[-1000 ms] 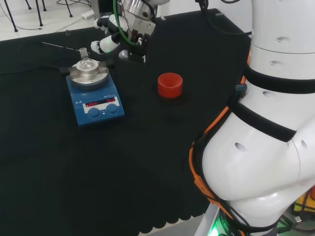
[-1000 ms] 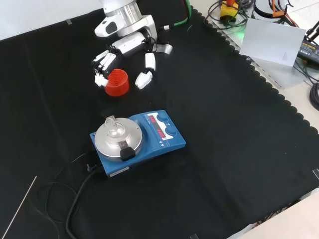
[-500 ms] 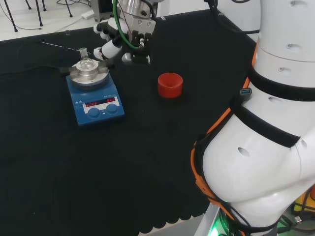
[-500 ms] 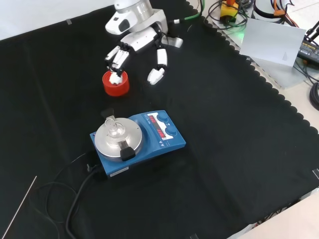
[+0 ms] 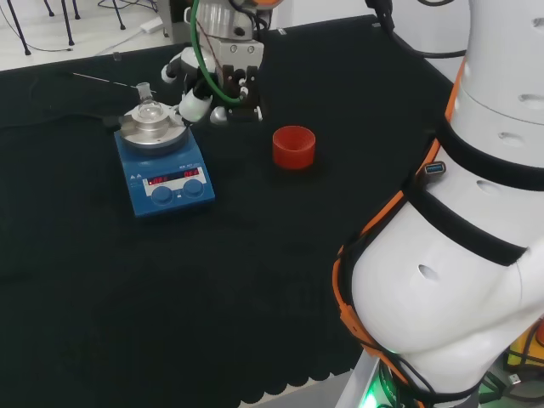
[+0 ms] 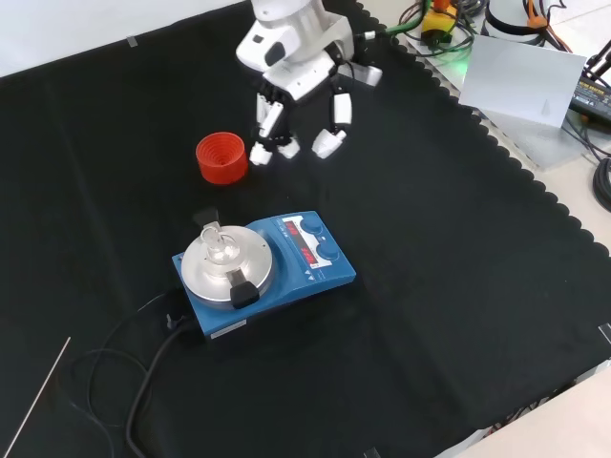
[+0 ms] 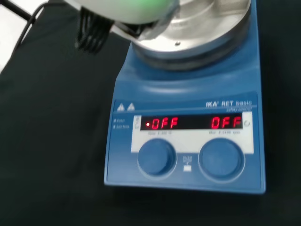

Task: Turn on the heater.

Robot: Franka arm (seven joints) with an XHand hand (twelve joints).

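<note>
The heater is a blue box with a round silver plate, and a small glass flask stands on that plate. In the front view the heater lies mid-cloth, its red display lit. Close up, the heater shows two round blue knobs under the display. The hand hovers beyond the heater in the front view, open, its fingers hanging down with nothing in them. In the head view the hand is just right of the plate, a fingertip near the plate's rim. A blurred white part of the hand shows above the plate.
A red ribbed ring stands left of the hand in the front view and right of the heater as the red ring in the head view. A black cable trails from the heater. Grey sheet and cables lie off the cloth.
In the front view the hand has moved right, from over the red ring to beside it. In the head view it has come closer to the heater's plate. The heater has not moved.
</note>
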